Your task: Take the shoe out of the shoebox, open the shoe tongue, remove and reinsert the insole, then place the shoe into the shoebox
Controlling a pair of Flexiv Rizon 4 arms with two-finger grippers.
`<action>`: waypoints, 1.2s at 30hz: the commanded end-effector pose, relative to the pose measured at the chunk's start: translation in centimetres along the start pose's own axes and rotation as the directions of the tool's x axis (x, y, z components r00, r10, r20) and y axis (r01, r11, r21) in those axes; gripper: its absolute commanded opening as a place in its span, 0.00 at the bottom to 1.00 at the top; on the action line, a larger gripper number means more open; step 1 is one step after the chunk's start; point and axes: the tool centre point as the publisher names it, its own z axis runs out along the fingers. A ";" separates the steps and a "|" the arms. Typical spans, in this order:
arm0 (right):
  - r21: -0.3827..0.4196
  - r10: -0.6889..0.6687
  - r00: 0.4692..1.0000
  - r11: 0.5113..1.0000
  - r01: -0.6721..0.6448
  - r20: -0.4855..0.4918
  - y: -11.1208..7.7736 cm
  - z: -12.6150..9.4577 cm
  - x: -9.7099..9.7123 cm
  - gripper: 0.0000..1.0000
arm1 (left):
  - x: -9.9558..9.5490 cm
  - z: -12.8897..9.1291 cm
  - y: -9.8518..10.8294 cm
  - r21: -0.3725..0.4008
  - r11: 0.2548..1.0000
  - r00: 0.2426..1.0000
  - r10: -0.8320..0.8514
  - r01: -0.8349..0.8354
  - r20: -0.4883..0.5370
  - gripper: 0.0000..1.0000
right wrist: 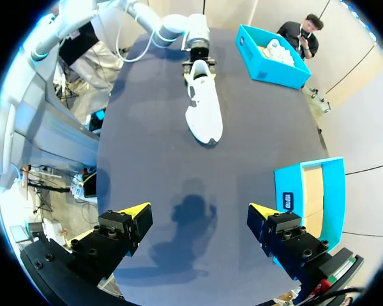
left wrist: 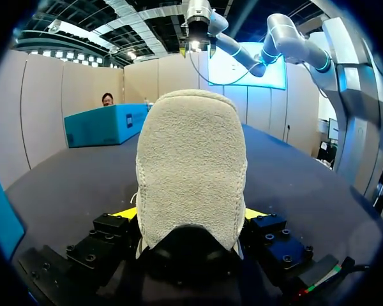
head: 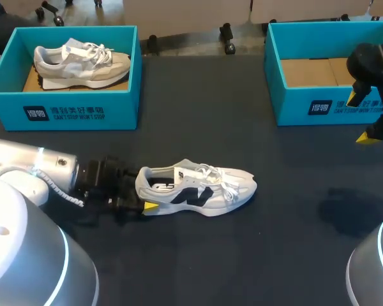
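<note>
Right now my left gripper point(head: 142, 194) is clamped on the heel of the white mesh sneaker with black side logo point(head: 201, 188), which lies on the dark table point(head: 198, 255). My right gripper point(head: 362, 118) hangs with its fingers spread wide, just beside the empty teal cardboard shoebox point(head: 293, 105).

**Even light, soft shadows**

Light from overhead falls evenly on the dark table point(head: 198, 255). 1 soft shadow point(right wrist: 190, 223) lies on it under the right gripper point(right wrist: 198, 210). The shoe point(left wrist: 191, 159) heel clasped in the left gripper point(left wrist: 190, 213) glows pale.
</note>
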 end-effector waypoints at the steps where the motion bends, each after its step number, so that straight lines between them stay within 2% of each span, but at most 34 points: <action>1: 0.002 0.001 1.000 1.000 -0.001 -0.003 0.1 0.0 -0.1 1.00 | 0.0 -0.1 -0.1 -0.003 1.000 1.000 -0.001 0.001 0.000 0.00; 3: -0.008 0.003 1.000 1.000 -0.003 0.012 0.5 0.4 -0.7 1.00 | 0.0 -0.1 -0.1 -0.003 1.000 1.000 -0.001 0.001 0.000 0.00; 10: -0.064 0.162 0.983 0.986 -0.157 0.081 2.2 1.4 -1.7 1.00 | 0.0 -0.1 -0.1 -0.003 1.000 1.000 -0.001 0.001 0.000 0.00; 14: -0.097 0.244 0.964 0.967 -0.234 0.107 3.8 1.9 -1.9 1.00 | 0.0 -0.1 -0.1 -0.003 1.000 1.000 -0.001 0.001 0.000 0.00; 20: -0.122 0.390 0.915 0.918 -0.378 0.100 6.4 3.5 -2.5 1.00 | 0.0 -0.1 -0.1 -0.003 1.000 1.000 -0.001 0.001 0.000 0.00; 23: -0.102 0.467 0.879 0.883 -0.458 0.094 7.3 4.7 -2.5 1.00 | 0.0 -0.1 -0.1 -0.003 1.000 1.000 -0.001 0.001 0.000 0.00; 25: -0.151 0.495 0.862 0.866 -0.478 0.113 7.9 5.4 -2.4 1.00 | 0.0 -0.1 -0.1 -0.003 1.000 1.000 -0.001 0.001 0.000 0.00; 36: -0.109 0.590 0.802 0.807 -0.581 0.097 12.0 8.7 -2.7 1.00 | 0.0 -0.1 -0.1 -0.003 1.000 1.000 -0.001 0.001 0.000 0.00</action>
